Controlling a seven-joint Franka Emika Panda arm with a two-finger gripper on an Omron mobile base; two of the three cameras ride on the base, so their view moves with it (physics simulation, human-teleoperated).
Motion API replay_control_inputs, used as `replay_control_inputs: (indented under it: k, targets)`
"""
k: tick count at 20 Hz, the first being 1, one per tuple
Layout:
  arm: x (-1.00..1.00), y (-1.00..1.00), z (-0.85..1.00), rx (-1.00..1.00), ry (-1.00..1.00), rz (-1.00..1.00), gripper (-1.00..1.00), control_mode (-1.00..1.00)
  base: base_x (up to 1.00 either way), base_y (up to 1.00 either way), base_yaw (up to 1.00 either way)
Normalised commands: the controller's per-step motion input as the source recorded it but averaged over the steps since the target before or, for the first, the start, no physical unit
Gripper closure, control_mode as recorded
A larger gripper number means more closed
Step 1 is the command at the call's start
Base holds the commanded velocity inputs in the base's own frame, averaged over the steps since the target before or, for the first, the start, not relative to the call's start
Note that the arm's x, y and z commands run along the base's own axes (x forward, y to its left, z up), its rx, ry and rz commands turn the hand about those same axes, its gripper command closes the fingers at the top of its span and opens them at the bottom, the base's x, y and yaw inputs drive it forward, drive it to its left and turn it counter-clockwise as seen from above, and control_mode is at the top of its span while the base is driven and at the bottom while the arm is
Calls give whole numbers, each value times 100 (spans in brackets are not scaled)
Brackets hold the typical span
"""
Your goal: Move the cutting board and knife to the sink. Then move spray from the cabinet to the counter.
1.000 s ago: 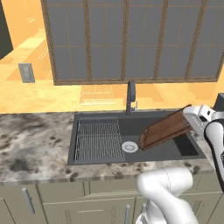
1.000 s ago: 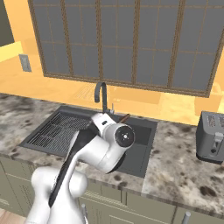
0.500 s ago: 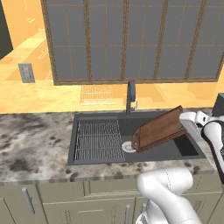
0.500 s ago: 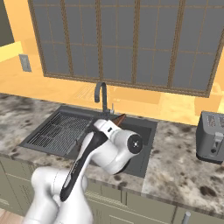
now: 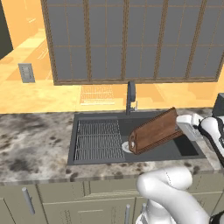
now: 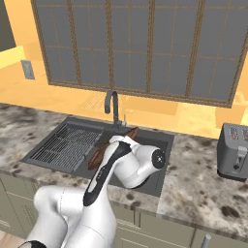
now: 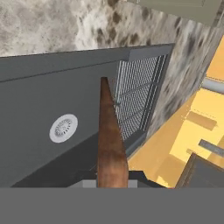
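The reddish-brown cutting board (image 5: pixel 154 131) hangs tilted over the dark grey sink (image 5: pixel 177 151). Its low left end is near the drain and its high right end is clamped in my gripper (image 5: pixel 179 127), which is shut on it. In the right base view the cutting board (image 6: pixel 98 157) shows partly behind my white forearm. In the hand view the cutting board (image 7: pixel 109 140) runs edge-on away from the gripper (image 7: pixel 112 177), above the sink floor and drain (image 7: pixel 63 128). The counter (image 5: pixel 30 140) surrounds the sink. The knife and the spray are out of view.
A wire rack (image 5: pixel 98 140) fills the left half of the basin. The dark faucet (image 5: pixel 130 94) stands behind the sink in front of a large window. A grey toaster (image 6: pixel 235 151) stands on the counter to the right.
The gripper has carried the board a little to the left and lower over the sink, so the board's low end now sits by the drain.
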Motion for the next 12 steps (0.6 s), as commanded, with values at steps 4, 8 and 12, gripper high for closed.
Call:
replay_control_inputs:
  k: [4, 8, 12]
  targets:
    - [17, -10, -35, -2, 6, 2, 100, -100, 0, 0, 0]
    - [22, -2, -34, -4, 8, 0, 100, -100, 0, 0, 0]
    - [31, 0, -29, -2, 6, 0, 100, -100, 0, 0, 0]
